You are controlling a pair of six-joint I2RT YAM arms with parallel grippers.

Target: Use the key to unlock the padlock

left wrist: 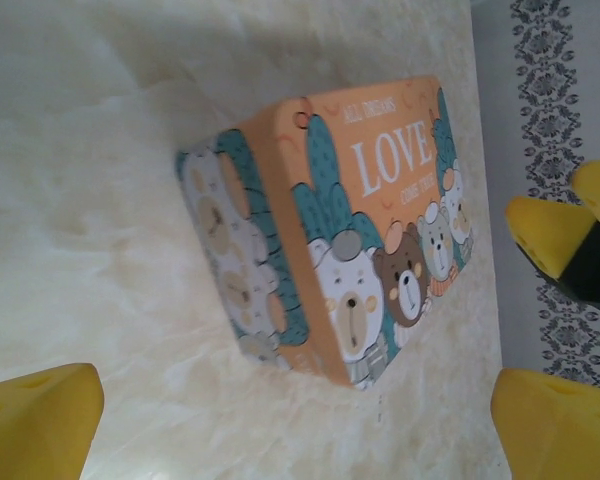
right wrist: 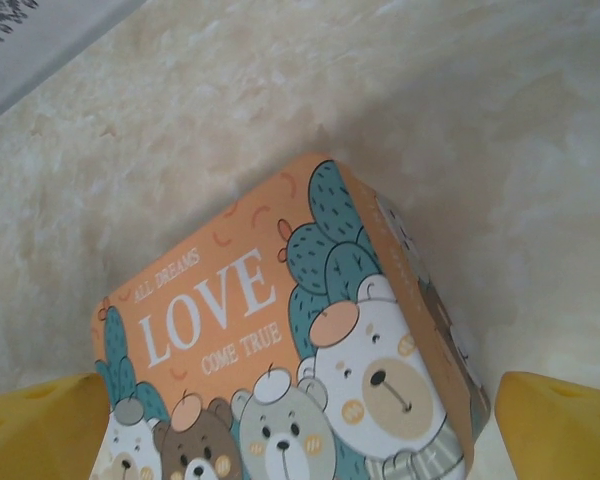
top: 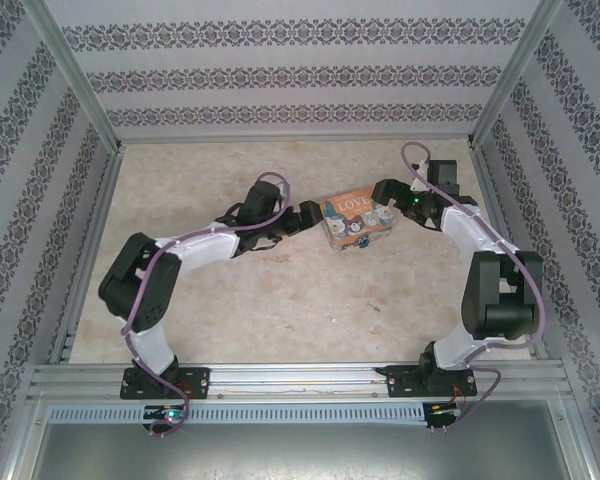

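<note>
Our left pincer gapes wide, its yellow fingertips far apart and empty, facing one end of the tin. Our right pincer stands just as open over the lid. The tin sits shut on the tabletop, contents hidden. The padlock seems to be the dark speck at its near side. With no key held, closing in may merely shove the tin.

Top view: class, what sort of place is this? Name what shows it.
Probably a robot test cell: a left arm and right arm bolted to a metal rail, with wallpapered panels framed in metal around the table.
</note>
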